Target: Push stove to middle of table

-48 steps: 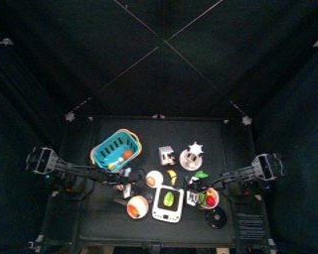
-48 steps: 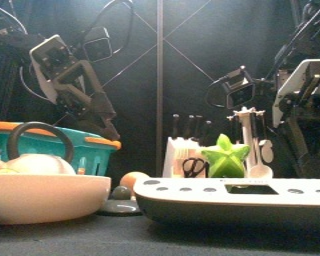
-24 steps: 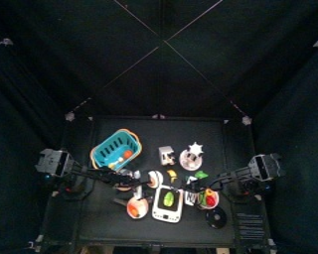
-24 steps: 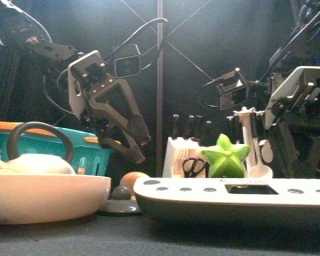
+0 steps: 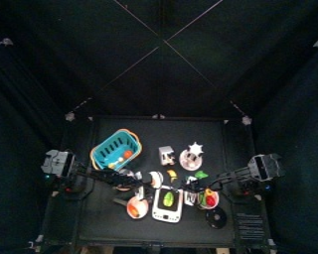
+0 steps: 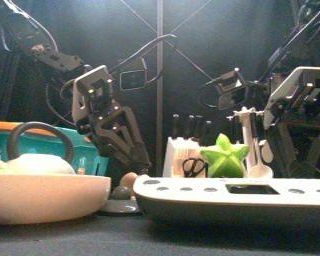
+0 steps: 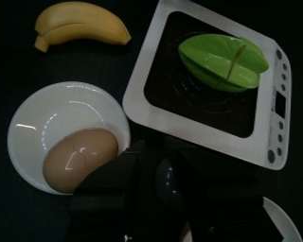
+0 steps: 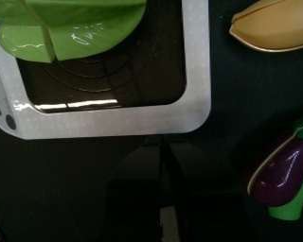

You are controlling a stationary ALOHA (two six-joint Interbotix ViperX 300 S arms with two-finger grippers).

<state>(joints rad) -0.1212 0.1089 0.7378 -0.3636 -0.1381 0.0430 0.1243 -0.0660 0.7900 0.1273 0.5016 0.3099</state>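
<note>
The stove [image 5: 169, 202] is a flat white block with a green star fruit on it, at the front middle of the table [image 5: 148, 129]. It lies near and wide in the front view [image 6: 236, 197]. My left gripper [image 5: 147, 179] hangs just behind the stove's left rear corner and the plate; the left wrist view shows the stove's white rim [image 7: 204, 132] right beyond it [image 7: 154, 168]. My right gripper [image 5: 202, 189] is shut and empty, low at the stove's right edge [image 8: 199, 80], its tips [image 8: 163, 151] a short way off the rim.
A round white plate with orange food [image 5: 135, 206] sits left of the stove, touching or nearly so. A teal basket [image 5: 115, 149] stands behind left. A banana [image 7: 80, 24], an eggplant [image 8: 283, 175] and small upright toys [image 5: 191, 152] crowd around the stove.
My left arm has moved a little right and down, near the stove and plate. The right arm has shifted only slightly. The stove has not moved.
</note>
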